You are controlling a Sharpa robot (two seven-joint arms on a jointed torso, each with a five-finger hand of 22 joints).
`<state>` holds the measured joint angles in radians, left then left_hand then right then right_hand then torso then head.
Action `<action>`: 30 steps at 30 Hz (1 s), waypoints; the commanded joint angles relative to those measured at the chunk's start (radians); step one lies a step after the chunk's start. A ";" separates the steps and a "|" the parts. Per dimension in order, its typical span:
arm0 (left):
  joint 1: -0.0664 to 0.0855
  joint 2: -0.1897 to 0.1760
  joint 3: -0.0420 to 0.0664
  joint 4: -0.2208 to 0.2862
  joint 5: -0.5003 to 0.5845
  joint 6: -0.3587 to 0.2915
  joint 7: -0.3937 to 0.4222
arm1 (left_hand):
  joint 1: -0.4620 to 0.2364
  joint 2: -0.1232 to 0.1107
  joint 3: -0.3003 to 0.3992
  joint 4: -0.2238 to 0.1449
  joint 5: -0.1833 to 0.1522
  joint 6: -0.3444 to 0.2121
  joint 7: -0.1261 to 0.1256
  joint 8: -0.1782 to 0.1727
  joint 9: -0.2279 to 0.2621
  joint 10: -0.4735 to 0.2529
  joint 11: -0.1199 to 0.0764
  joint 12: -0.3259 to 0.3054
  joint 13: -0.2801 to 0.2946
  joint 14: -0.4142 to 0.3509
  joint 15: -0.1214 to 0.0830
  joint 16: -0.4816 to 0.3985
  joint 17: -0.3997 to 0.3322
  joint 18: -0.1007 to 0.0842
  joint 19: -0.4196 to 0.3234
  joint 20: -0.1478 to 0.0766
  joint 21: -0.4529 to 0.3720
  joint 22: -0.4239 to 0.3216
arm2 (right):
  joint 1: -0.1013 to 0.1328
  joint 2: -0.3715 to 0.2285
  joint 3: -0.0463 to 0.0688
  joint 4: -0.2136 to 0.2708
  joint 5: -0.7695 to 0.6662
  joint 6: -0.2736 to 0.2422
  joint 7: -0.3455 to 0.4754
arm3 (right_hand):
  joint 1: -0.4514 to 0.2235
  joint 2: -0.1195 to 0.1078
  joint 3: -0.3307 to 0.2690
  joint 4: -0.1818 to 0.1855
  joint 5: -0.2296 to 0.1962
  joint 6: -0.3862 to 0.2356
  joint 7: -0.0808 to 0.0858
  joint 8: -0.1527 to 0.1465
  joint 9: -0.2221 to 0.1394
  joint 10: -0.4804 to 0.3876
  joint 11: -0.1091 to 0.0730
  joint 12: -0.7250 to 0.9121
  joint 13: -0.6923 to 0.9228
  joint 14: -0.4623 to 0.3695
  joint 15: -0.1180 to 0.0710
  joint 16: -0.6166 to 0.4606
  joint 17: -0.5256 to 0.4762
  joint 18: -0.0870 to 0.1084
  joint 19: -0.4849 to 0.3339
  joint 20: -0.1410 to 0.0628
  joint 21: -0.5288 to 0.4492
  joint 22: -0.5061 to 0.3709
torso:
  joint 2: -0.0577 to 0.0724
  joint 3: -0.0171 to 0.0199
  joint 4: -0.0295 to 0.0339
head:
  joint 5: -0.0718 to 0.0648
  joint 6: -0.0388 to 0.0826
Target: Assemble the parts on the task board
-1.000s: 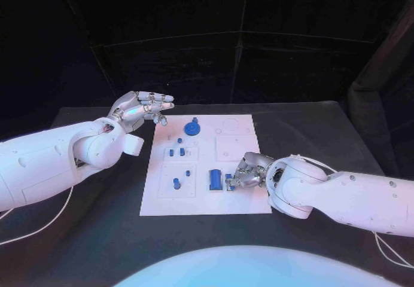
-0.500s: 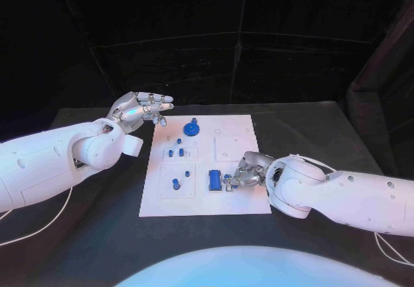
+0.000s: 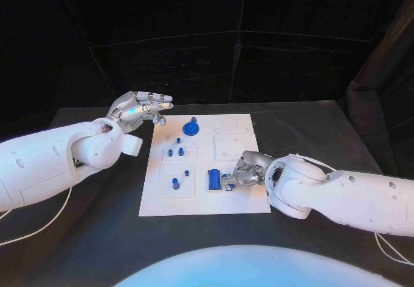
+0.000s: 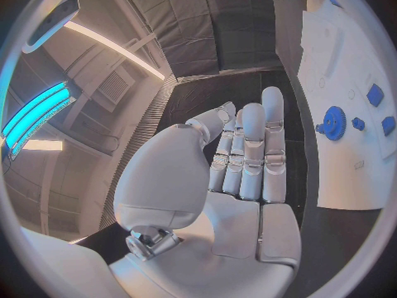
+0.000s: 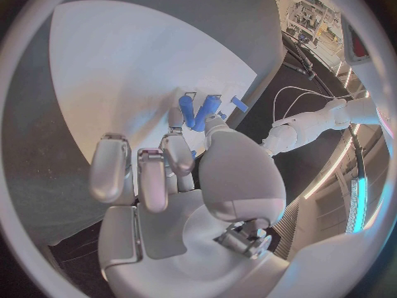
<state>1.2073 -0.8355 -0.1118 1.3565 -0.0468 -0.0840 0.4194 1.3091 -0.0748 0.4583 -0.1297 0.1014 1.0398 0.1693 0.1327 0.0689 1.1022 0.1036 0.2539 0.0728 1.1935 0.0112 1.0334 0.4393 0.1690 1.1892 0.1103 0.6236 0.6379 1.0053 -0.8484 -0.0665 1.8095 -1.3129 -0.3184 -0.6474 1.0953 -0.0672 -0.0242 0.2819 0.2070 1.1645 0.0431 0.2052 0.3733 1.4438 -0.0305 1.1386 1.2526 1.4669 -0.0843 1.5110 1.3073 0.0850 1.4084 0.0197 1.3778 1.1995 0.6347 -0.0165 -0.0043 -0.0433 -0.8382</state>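
1. The left hand (image 3: 138,109) hovers off the board's (image 3: 203,203) far left corner, turned on its side, fingers together and loosely curled, holding nothing.
2. Blue parts sit mid-board: a gear (image 3: 191,127) far, a block (image 3: 214,179) near.
3. They look small, stiff and light; best pinched by their sides.
4. The right hand (image 3: 247,170) bends low, fingertips around a small blue piece (image 5: 210,106) beside the block; grip uncertain.

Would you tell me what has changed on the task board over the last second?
The right hand has barely moved, staying closed beside the blue cylinder, with a small blue part at its fingertips. The left hand has stayed raised and loosely curled beyond the board's far-left corner; the other parts have not moved.
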 commanded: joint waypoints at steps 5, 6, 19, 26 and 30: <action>0.002 0.001 0.001 0.001 0.004 0.012 0.001 | 0.008 0.005 -0.003 0.000 -0.004 -0.003 0.006 0.003 -0.001 -0.008 -0.002 0.003 -0.001 -0.008 0.002 -0.002 -0.001 0.013 -0.009 -0.001 -0.006 -0.002 | 0.001 -0.005 0.000 0.004 0.014 0.012 0.020 | 0.042 0.057 0.002 -0.013 0.069 0.015 -0.004 0.007 0.008 0.019 -0.004 0.043 0.030 0.082 -0.011 0.006 0.152 -0.010 0.007 -0.003 0.007 0.003 | -0.001 -0.0007 0.0020 | -0.003 -0.001; 0.002 0.001 0.001 0.001 0.004 0.012 0.001 | 0.008 0.005 -0.003 0.000 -0.004 -0.003 0.006 0.003 -0.001 -0.008 -0.002 0.003 -0.001 -0.008 0.002 -0.002 -0.001 0.013 -0.009 -0.001 -0.006 -0.002 | 0.001 -0.006 0.000 0.004 0.014 0.013 0.018 | 0.060 0.072 0.011 -0.021 0.089 0.020 -0.007 0.009 0.010 0.023 -0.006 0.056 0.041 0.082 -0.013 0.007 0.153 -0.010 0.007 -0.004 0.007 0.004 | -0.001 -0.0008 0.0021 | -0.003 -0.001; 0.002 -0.001 0.001 0.002 0.004 0.012 0.000 | 0.007 0.005 -0.004 0.000 -0.004 -0.003 0.006 0.003 -0.001 -0.009 -0.001 0.003 -0.001 -0.008 0.002 -0.002 -0.002 0.013 -0.010 -0.001 -0.006 -0.002 | 0.002 -0.005 0.000 -0.015 -0.025 0.042 -0.001 | 0.199 0.121 0.121 -0.129 0.048 0.015 -0.015 0.004 0.017 0.028 -0.014 0.077 0.066 0.082 -0.020 0.008 0.156 -0.011 0.010 -0.012 0.010 0.011 | 0.000 -0.0009 0.0022 | -0.005 -0.003; 0.002 -0.001 0.001 0.001 0.004 0.012 -0.001 | 0.007 0.005 -0.004 0.000 -0.004 -0.003 0.006 0.003 -0.001 -0.009 -0.001 0.003 -0.001 -0.008 0.002 -0.002 -0.002 0.013 -0.010 -0.001 -0.006 -0.002 | 0.002 -0.002 0.000 -0.015 -0.035 0.047 0.000 | 0.163 0.084 0.116 -0.125 0.033 0.020 -0.012 0.004 0.020 0.029 -0.012 0.075 0.068 0.083 -0.018 0.007 0.157 -0.012 0.010 -0.011 0.010 0.013 | 0.000 -0.0002 0.0008 | -0.004 -0.004; 0.002 0.000 0.001 0.000 0.004 0.012 -0.001 | 0.007 0.005 -0.004 0.000 -0.004 -0.003 0.006 0.003 -0.001 -0.009 -0.001 0.003 -0.001 -0.008 0.002 -0.002 -0.002 0.013 -0.010 -0.001 -0.006 -0.002 | 0.002 -0.002 0.000 -0.015 -0.036 0.038 0.003 | 0.136 0.078 0.112 -0.112 0.038 0.023 -0.012 0.003 0.021 0.029 -0.011 0.074 0.070 0.083 -0.017 0.008 0.157 -0.012 0.010 -0.010 0.010 0.012 | 0.000 -0.0005 0.0007 | -0.005 -0.004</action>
<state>1.2073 -0.8363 -0.1118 1.3562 -0.0467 -0.0830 0.4163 1.3091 -0.0748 0.4583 -0.1297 0.1014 1.0398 0.1693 0.1327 0.0691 1.0986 0.0999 0.2539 0.0731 1.1901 0.0146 1.0334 0.4386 0.1690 1.1857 0.1069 0.6237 0.6370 1.0095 -0.8487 -0.0629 1.7984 -1.3347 -0.2960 -0.6285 1.2514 0.0150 0.0872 0.1632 0.2443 1.1804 0.0339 0.2118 0.3930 1.4634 -0.0394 1.2120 1.3022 1.4631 -0.0981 1.5159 1.3081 0.0850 1.4157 0.0125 1.3819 1.2107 0.6346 -0.0171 -0.0024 -0.0481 -0.8423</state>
